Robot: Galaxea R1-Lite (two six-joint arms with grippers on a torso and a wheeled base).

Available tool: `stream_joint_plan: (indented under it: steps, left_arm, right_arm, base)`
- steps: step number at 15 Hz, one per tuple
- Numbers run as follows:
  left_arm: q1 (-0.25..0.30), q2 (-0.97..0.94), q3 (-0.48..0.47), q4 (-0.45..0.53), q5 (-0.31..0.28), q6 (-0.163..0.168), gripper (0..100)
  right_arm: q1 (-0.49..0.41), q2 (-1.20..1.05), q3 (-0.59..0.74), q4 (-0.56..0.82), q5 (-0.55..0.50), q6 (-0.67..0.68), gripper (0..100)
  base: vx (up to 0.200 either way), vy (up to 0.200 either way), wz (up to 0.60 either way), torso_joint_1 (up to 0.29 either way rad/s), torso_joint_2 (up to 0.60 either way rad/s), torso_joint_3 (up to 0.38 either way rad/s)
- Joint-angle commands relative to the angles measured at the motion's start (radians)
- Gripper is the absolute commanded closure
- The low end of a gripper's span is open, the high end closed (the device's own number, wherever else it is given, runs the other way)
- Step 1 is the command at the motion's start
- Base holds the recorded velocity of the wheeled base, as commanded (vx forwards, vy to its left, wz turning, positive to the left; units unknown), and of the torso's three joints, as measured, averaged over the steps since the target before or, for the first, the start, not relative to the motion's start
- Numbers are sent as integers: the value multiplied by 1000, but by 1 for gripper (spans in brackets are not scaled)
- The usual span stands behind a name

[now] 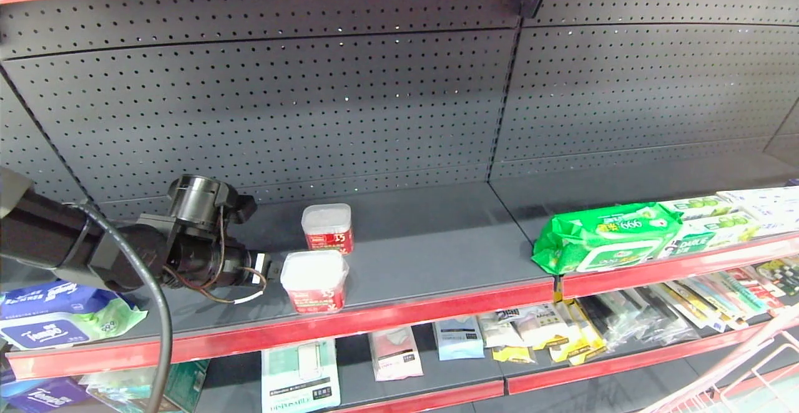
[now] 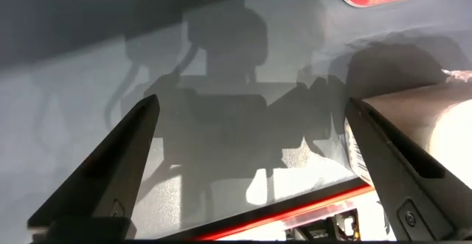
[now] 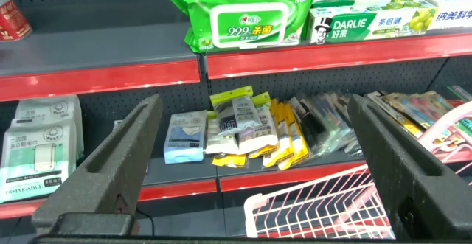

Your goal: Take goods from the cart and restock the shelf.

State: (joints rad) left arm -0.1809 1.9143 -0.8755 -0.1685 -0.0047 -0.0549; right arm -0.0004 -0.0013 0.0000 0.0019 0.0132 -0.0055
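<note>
Canister (image 1: pixel 314 281) upright at front edge of shelf (image 1: pixel 431 244), just beside left end effector (image 2: pixel 251 111); fingers apart, empty. Left arm nearer.

The left arm (image 1: pixel 93 247) is matte black with a dark cylindrical cap (image 1: pixel 195 196), a grey cable (image 1: pixel 160 319) and thin wires (image 1: pixel 237 299). The left claw (image 2: pixel 252 104) and right claw (image 3: pixel 254 100) have black wedge-shaped fingers (image 3: pixel 110 170).

Two red-labelled tubs stand on the shelf (image 1: pixel 437 244): rear tub (image 1: pixel 327 228), front tub (image 1: pixel 314 281). At three o'clock, one green wipes pack (image 1: pixel 604 236), four toothpaste boxes (image 1: pixel 718 226). One pink cart (image 3: pixel 324 207).
</note>
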Motion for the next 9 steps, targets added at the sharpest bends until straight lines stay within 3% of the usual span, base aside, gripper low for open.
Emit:
stream_joint_plan:
  steps: [1,9]
  left_arm:
    - [0,0,-2,0,0,0,0]
    - [-15,3,-8,1,-1,0,0]
  right_arm:
    - [0,1,0,0,1,-1,0]
    - [0,1,0,0,1,-1,0]
  base:
    - [0,0,0,0,0,0]
    - [0,0,0,0,0,0]
